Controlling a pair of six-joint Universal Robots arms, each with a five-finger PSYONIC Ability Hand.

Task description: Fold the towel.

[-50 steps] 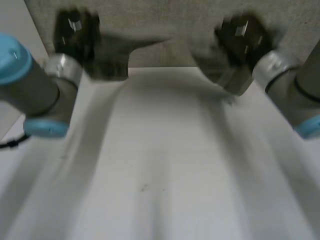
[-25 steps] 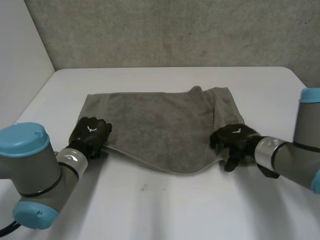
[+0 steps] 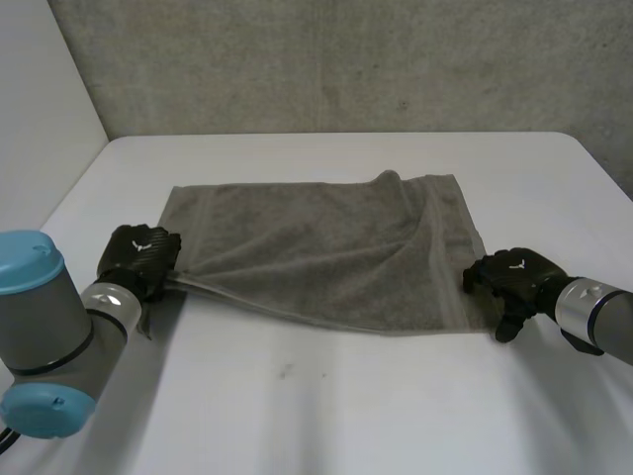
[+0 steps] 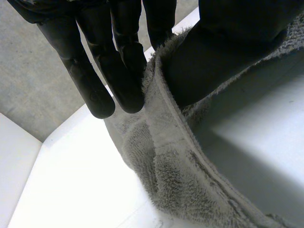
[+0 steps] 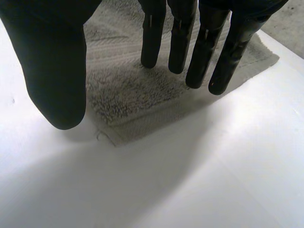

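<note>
Grey towel [image 3: 316, 252] lies spread across the middle of the white table [image 3: 346, 406], long side running left to right. There's a raised wrinkle near its far right corner.

Left hand [image 3: 143, 259] is at the near-left corner. In the left wrist view the hem [image 4: 166, 171] runs between the fingers [image 4: 118, 61] and the thumb [image 4: 228, 42], so it's pinched. That corner is lifted off the table, and the near edge pulls out in a taut line from the hand.

Right hand [image 3: 514, 280] is just off the near-right corner, low over the table. In the right wrist view the fingers [image 5: 199, 52] are straight and spread away from the thumb [image 5: 52, 61], holding nothing. The towel corner [image 5: 123, 90] lies flat on the table under that hand. The fingertips may be grazing the pile, hard to tell from this angle.

Diagonal creases run across the middle of the towel from the left hand's corner. A grey wall [image 3: 346, 59] stands behind the table's far edge.
</note>
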